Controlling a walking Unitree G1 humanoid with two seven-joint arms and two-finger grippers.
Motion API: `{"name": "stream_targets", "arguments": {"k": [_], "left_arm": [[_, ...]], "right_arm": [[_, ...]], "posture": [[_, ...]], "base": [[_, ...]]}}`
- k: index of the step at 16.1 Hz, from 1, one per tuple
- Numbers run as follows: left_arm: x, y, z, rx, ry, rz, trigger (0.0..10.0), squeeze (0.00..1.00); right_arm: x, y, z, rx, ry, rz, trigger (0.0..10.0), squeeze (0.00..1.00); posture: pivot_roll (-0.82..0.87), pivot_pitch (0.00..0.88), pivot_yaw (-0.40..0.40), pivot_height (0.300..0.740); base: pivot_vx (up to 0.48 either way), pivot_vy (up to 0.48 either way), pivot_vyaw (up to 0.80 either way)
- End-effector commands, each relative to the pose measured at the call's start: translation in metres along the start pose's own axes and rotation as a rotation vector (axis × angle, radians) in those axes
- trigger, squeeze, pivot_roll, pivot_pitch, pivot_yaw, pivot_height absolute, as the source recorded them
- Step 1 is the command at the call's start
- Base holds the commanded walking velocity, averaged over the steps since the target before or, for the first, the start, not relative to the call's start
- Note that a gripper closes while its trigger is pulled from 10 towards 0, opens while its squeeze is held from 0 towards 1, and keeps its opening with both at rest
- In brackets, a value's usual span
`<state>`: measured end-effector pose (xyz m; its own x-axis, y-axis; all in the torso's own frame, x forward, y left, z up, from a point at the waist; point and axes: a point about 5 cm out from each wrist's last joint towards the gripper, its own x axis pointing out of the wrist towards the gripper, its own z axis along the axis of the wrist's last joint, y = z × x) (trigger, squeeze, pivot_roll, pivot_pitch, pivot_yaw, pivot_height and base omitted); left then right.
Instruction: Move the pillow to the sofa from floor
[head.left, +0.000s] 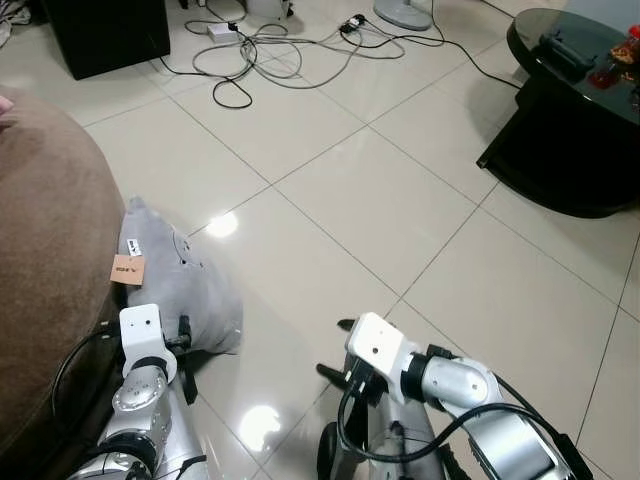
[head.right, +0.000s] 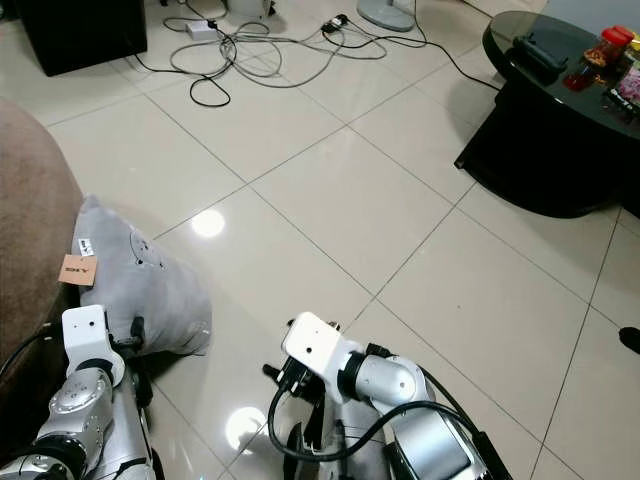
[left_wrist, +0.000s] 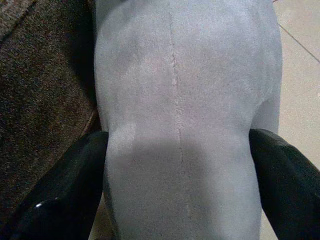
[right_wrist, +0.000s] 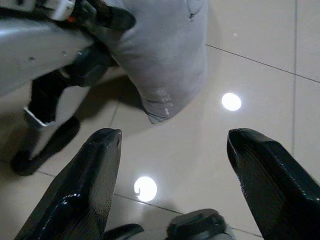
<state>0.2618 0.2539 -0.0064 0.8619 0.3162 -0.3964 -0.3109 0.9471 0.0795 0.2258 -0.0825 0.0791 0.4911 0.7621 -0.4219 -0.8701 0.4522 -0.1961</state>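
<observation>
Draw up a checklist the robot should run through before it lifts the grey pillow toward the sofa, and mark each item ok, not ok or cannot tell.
1. Left pincer straddles the pillow: ok, one black finger sits on each side of the grey fabric.
2. Fingers closed firmly enough to hold: cannot tell, they touch the pillow's sides but the squeeze is unclear.
3. Right pincer free: ok, open over the bare floor tiles.
4. Sofa close by: ok, its brown side is right beside the pillow.
5. Pillow off the floor: not ok, it lies on the tiles.
6. Cables away from the work area: ok, they lie far across the floor.
</observation>
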Motion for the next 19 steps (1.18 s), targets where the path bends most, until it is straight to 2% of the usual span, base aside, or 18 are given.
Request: {"name": "stream_targets", "arguments": {"k": [1,2,3,4,6,7,19], "left_arm": [[-0.006,-0.010,-0.015,-0.034,0.051,-0.030,0.0,1.00],[-0.006,-0.011,-0.015,-0.041,0.050,-0.035,0.0,1.00],[-0.006,-0.012,-0.014,-0.045,0.048,-0.045,0.0,0.62],[-0.006,-0.013,-0.014,-0.041,0.047,-0.047,0.0,0.48],[-0.006,-0.015,-0.014,-0.051,0.049,-0.058,0.0,0.02],[-0.006,-0.016,-0.014,-0.060,0.046,-0.064,0.0,0.00],[-0.006,-0.028,-0.013,-0.103,0.044,-0.102,0.0,0.00]], "right_arm": [[-0.005,-0.001,-0.004,0.009,0.019,0.006,10.0,0.00],[-0.005,-0.001,-0.004,0.008,0.019,0.002,10.0,0.00],[-0.004,-0.005,-0.002,0.004,0.015,-0.019,10.0,0.00],[-0.004,-0.006,-0.002,0.006,0.013,-0.025,10.0,0.00],[-0.002,-0.008,0.000,0.006,0.010,-0.031,10.0,0.00],[-0.002,-0.008,0.000,0.004,0.010,-0.033,10.0,0.00],[0.009,-0.022,-0.001,-0.011,0.017,-0.062,10.0,0.00]], "posture": [[-0.17,0.216,-0.229,0.520],[-0.17,0.216,-0.229,0.520],[-0.17,0.211,-0.220,0.520],[-0.17,0.208,-0.217,0.520],[-0.17,0.196,-0.208,0.520],[-0.17,0.188,-0.204,0.520],[-0.16,0.140,-0.184,0.520]], "base": [[0.000,0.000,0.00],[0.000,0.000,0.00],[0.000,0.000,0.00],[0.000,0.000,0.00],[0.000,0.000,0.00],[0.000,0.000,0.00],[0.000,0.000,0.00]]}}
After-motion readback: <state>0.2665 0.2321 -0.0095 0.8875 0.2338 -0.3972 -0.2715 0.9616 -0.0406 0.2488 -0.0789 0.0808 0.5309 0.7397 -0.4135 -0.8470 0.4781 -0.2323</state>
